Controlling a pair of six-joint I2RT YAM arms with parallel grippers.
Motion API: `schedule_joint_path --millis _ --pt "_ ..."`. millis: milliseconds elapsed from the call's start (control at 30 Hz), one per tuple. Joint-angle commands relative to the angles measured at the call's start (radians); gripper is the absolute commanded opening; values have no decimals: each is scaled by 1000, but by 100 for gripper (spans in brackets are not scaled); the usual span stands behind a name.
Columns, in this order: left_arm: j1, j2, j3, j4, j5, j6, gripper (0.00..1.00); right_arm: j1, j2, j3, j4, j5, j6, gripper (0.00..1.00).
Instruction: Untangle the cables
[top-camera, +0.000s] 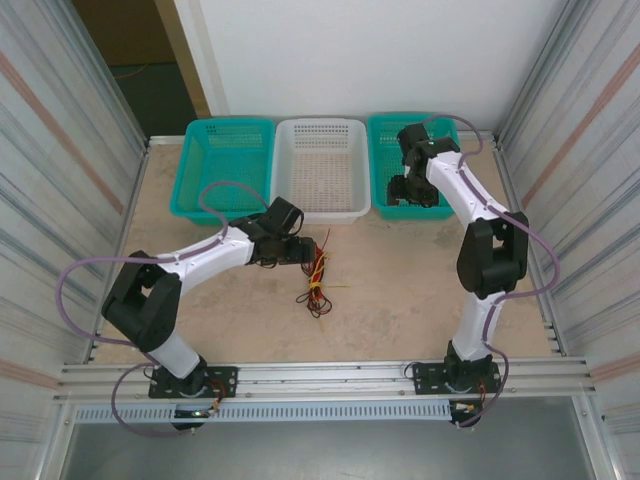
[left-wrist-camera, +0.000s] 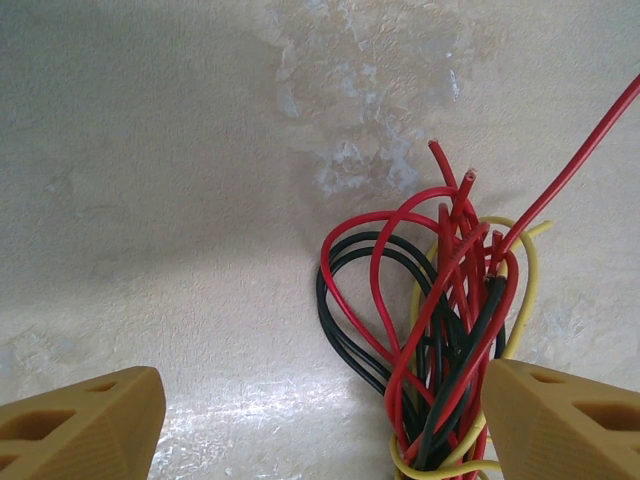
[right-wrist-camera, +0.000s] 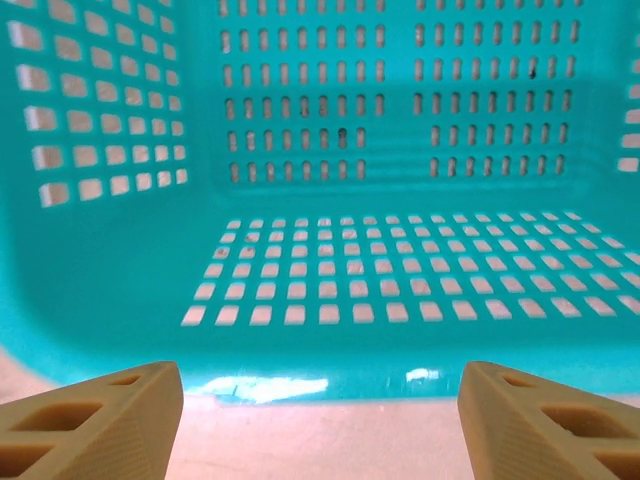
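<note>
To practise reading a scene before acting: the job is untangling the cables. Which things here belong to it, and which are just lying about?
Belongs: cables; left gripper, open, close by them.
Lying about: left teal basket; white basket; right teal basket.

Glossy cables (left-wrist-camera: 452, 300), plastic basket (right-wrist-camera: 330, 130), seemingly matt table (left-wrist-camera: 150, 200)
</note>
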Motion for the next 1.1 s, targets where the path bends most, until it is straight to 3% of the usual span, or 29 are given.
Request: schedule_joint_path --millis 0,133,233,333,500,733,867,1067 --pt "15 -76 -23 6 -9 -38 82 89 -137 19 -60 67 49 78" --pt "76 -176 -82 52 34 -90 81 278 -308 -257 139 -63 162 91" --pt "122 -231 -105 50 56 -110 80 470 -362 -421 295 -110 288 94" --pt "140 -274 -101 12 37 -94 80 586 -331 -511 415 -179 421 92" --pt "160 -326 -124 -11 40 -94 80 678 -186 -486 427 -192 487 90" --pt "161 -355 -181 -1 56 -136 79 698 -27 -430 347 -181 504 81" --pt "162 -359 -191 7 61 -146 79 694 -4 -434 334 -187 502 68" --pt "162 -339 -182 18 86 -162 79 680 -11 -454 354 -200 482 36"
